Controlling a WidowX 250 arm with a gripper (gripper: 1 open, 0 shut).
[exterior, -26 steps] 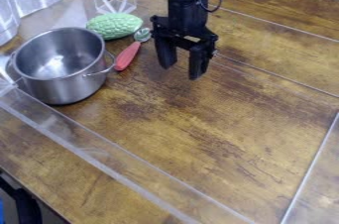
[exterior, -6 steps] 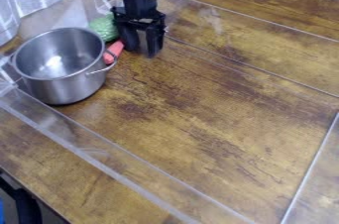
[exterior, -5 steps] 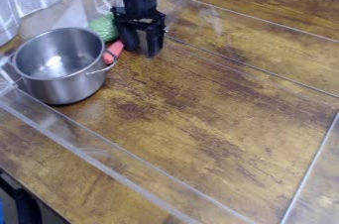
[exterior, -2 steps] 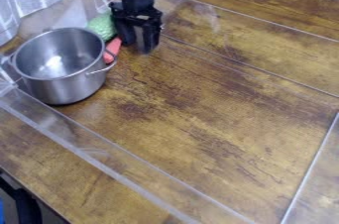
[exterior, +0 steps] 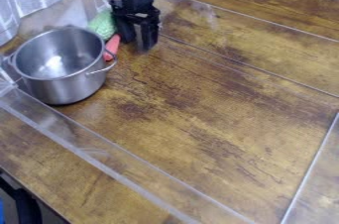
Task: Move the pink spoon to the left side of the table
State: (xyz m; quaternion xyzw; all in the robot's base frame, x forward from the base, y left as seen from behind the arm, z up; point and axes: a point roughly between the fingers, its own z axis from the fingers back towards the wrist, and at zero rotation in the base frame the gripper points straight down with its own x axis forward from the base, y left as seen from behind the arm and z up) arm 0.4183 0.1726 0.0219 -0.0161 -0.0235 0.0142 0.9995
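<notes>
The pink spoon (exterior: 111, 48) shows only as a short red piece between the pot and my gripper; its upper end is hidden under the fingers. My gripper (exterior: 137, 38) stands upright at the table's (exterior: 225, 109) back left, low over the wood, its dark fingers close together on the spoon's upper end. It is just right of the pot's rim.
A steel pot (exterior: 56, 64) stands at the left, its side handle touching or almost touching the spoon. A green knobbly toy gourd (exterior: 99, 20) lies behind the spoon, partly hidden by the gripper. Clear plastic strips (exterior: 119, 159) cross the tabletop.
My gripper has moved from mid-table to the back left and come down on the spoon. In the last second gripper and spoon have shifted slightly up and left together.
</notes>
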